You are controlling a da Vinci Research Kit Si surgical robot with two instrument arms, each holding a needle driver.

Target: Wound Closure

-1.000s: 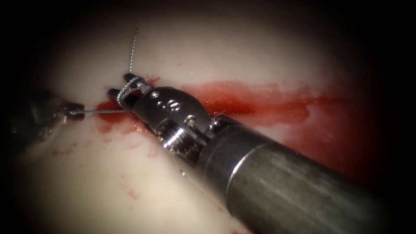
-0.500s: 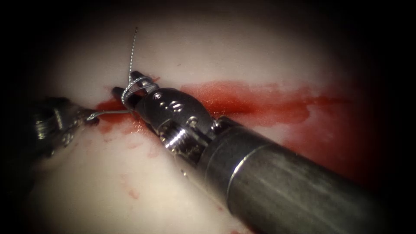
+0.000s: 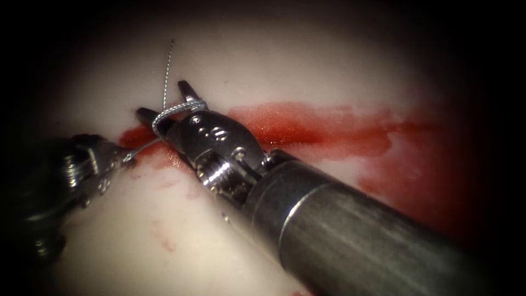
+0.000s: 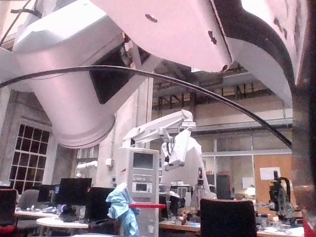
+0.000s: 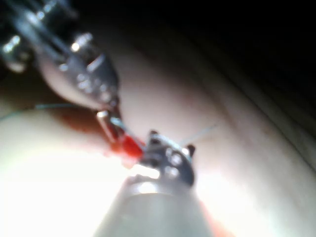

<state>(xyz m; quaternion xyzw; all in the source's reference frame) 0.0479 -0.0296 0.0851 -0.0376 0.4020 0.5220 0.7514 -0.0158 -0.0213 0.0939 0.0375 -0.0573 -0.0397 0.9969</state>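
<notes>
The right claw (image 3: pixel 164 104) reaches in from four o'clock on a thick grey shaft and stands open at the left end of the cut (image 3: pixel 307 134), one jaw pointing to about twelve o'clock and the other to about ten o'clock, with nothing pinched between them. The thread (image 3: pixel 170 112) is wound in loops around these jaws just ahead of the hinge. From the loops one strand runs toward eight o'clock to the left claw (image 3: pixel 127 159), which sits at the nine o'clock edge of the endoscope view and is closed on that strand at its tip. A free thread end (image 3: pixel 167 71) rises from the loops toward twelve o'clock over the pale tissue (image 3: pixel 307 71), its tip clear of both tools. Compared with a second ago, the right jaws are spread wider and the left claw has come in closer to the wound, so the strand between the tools is shorter and slanted. Red fluid (image 3: pixel 350 129) fills the cut and spreads from the right claw toward three o'clock, with fainter smears toward six o'clock. I cannot make out the needle. In the right wrist view the right claw (image 5: pixel 170 143) is open beside the left claw (image 5: pixel 111 121) on brightly lit tissue.
</notes>
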